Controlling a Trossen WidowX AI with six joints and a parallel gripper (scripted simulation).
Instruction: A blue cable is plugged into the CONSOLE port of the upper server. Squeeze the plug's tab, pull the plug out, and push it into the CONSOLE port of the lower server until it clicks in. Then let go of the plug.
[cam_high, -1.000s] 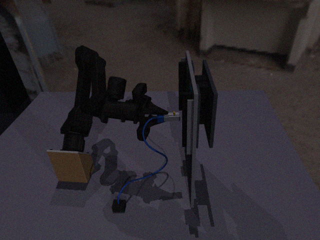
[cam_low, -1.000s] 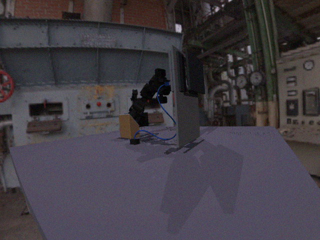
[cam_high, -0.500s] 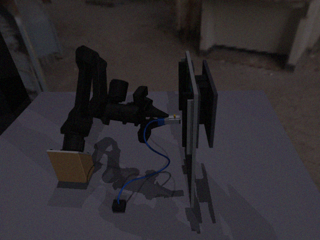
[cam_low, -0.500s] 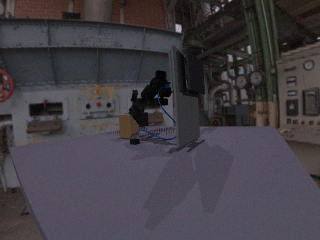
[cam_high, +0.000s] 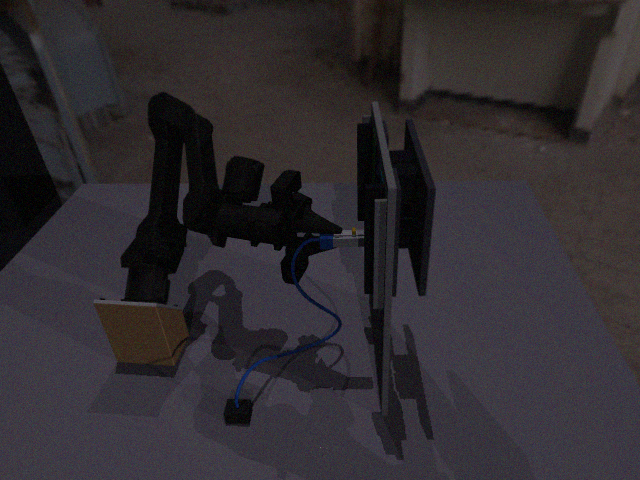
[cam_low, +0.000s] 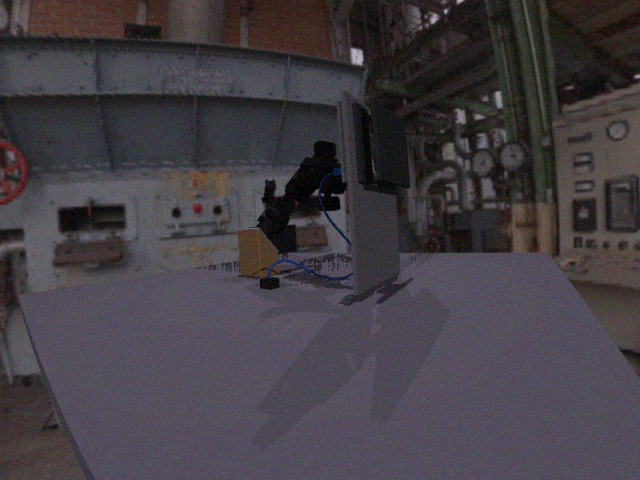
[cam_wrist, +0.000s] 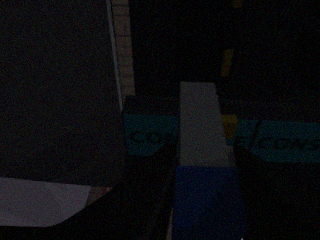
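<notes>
The hand (cam_high: 330, 238) (cam_wrist: 203, 156) is gripping the plug (cam_high: 326, 241) (cam_low: 337, 171) (cam_wrist: 207, 200) by its blue rear part, the fingers pressing on both sides. The plug's pale front end is pointing at the upright panel (cam_high: 393, 217) (cam_low: 375, 232) and, from above, is reaching its near face; whether it is sitting inside a port I cannot tell. In the wrist view it is crossing a teal label strip (cam_wrist: 150, 135) marked CONSOLE, with a second such word starting to the right.

The main risk is probably aim: the plug is covering part of the lettering, so a small sideways or height error could be sending its nose against the port's rim. Pushing on then would likely be twisting the plug in the fingers or sliding them back along it. The blue cable (cam_high: 338, 322) (cam_low: 321, 198) is curving down to a small black block (cam_high: 238, 412) (cam_low: 269, 283) on the counter (cam_high: 491, 361) (cam_low: 206, 361), and its drag could be tilting the plug. Letting go before the tab catches might be leaving it loose.
</notes>
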